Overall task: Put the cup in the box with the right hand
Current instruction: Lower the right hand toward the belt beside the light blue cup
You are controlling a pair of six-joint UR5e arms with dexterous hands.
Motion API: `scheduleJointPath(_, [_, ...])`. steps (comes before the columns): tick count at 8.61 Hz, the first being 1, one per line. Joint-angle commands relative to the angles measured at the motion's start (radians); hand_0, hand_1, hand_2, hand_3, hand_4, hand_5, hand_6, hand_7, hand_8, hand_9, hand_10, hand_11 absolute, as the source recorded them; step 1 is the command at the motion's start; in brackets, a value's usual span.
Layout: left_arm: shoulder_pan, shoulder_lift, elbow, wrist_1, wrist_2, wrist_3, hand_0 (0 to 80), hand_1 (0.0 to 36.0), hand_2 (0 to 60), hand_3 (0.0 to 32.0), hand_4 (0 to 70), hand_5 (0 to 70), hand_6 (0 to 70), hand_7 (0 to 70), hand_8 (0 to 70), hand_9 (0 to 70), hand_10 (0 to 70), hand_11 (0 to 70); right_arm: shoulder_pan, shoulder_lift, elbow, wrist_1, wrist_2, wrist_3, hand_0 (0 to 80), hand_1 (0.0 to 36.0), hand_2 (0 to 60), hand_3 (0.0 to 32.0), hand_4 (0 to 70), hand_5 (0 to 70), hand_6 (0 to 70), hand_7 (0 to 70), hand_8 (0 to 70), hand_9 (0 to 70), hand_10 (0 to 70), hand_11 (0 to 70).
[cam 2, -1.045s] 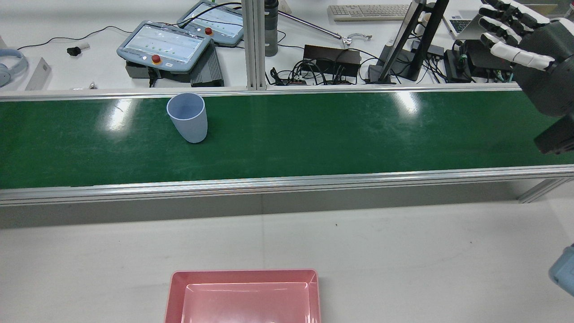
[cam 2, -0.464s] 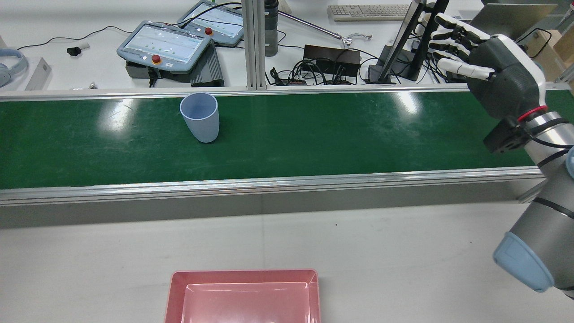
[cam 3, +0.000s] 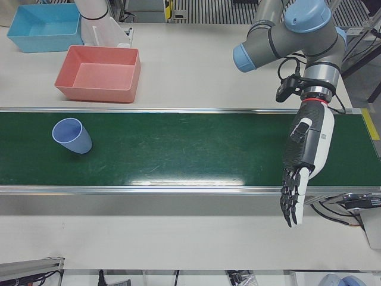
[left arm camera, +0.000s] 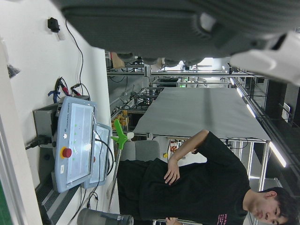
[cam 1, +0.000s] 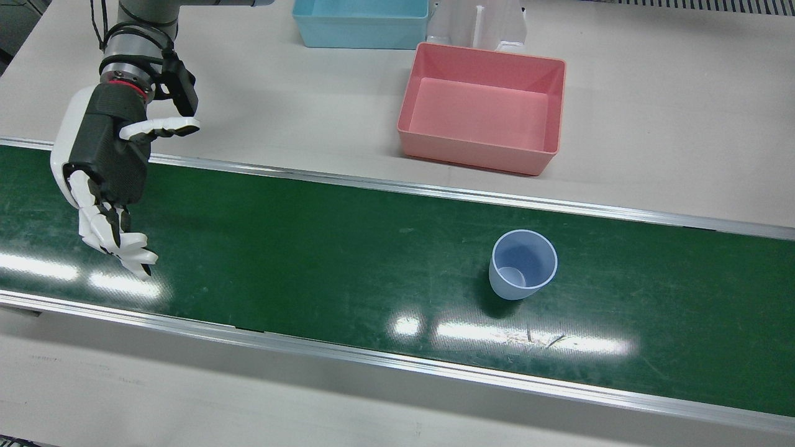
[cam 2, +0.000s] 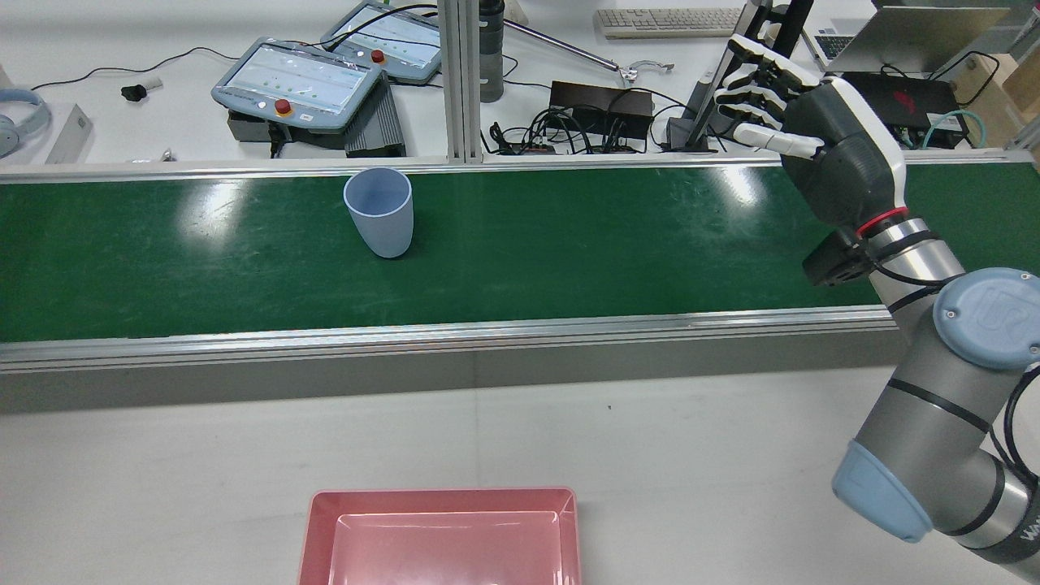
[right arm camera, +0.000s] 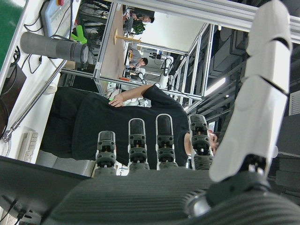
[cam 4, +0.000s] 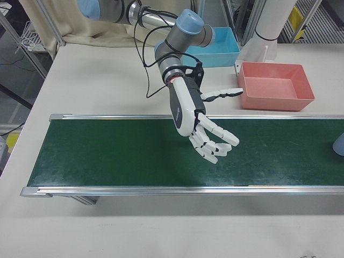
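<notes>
Green conveyor belt runs the full length of a pale bench, framed by aluminium rails. On the belt stands the cup, pale blue, upright, mouth open upward, nothing touching it. In the rear view the cup sits near the belt's far edge, toward that view's left half.

Pink box rests on the bench off the belt, on the robot's side, with nothing visible inside. A blue bin stands just beyond it, near the pedestals.

Right hand hangs over the belt at the opposite end from the cup, well apart from it. Its fingers are spread and released, grasping nothing; the right-front view confirms the hand splayed above the green surface.

Left hand is seen in the left-front view extended over the belt's operator-side rail, fingers straight and apart, holding nothing.

Beyond the belt, the rear view shows two teach pendants and a keyboard among cabling.
</notes>
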Motion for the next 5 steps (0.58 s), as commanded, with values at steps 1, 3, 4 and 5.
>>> scheduleJointPath(1, [0.0, 0.0, 0.001, 0.0, 0.0, 0.0, 0.0, 0.0, 0.0, 0.0, 0.0, 0.0, 0.0, 0.0, 0.0, 0.0, 0.0, 0.0, -0.057, 0.022, 0.005, -0.004, 0.04, -0.019, 45.2, 12.9, 9.7, 0.0, 0.0, 6.2, 13.7, 53.6, 18.0, 34.5, 12.8, 19.8])
scheduleJointPath(3, [0.0, 0.0, -0.003, 0.001, 0.0, 0.001, 0.0, 0.0, 0.0, 0.0, 0.0, 0.0, 0.0, 0.0, 0.0, 0.0, 0.0, 0.0, -0.057, 0.0, -0.004, -0.009, 0.041, -0.022, 41.5, 10.5, 9.5, 0.0, 0.0, 5.2, 14.8, 61.7, 17.7, 35.5, 11.2, 17.3])
scheduleJointPath(4, [0.0, 0.0, -0.003, 0.001, 0.0, 0.001, 0.0, 0.0, 0.0, 0.0, 0.0, 0.0, 0.0, 0.0, 0.0, 0.0, 0.0, 0.0, -0.057, 0.013, -0.016, -0.015, 0.049, -0.024, 37.3, 8.1, 9.5, 0.0, 0.0, 4.2, 15.1, 65.6, 17.1, 35.5, 10.2, 15.5])
scheduleJointPath(5, [0.0, 0.0, -0.004, 0.001, 0.0, 0.001, 0.0, 0.0, 0.0, 0.0, 0.0, 0.0, 0.0, 0.0, 0.0, 0.0, 0.0, 0.0, -0.057, 0.054, -0.048, -0.013, 0.088, -0.028, 36.4, 7.7, 9.6, 0.0, 0.0, 3.7, 14.5, 64.2, 15.3, 32.8, 8.4, 12.8])
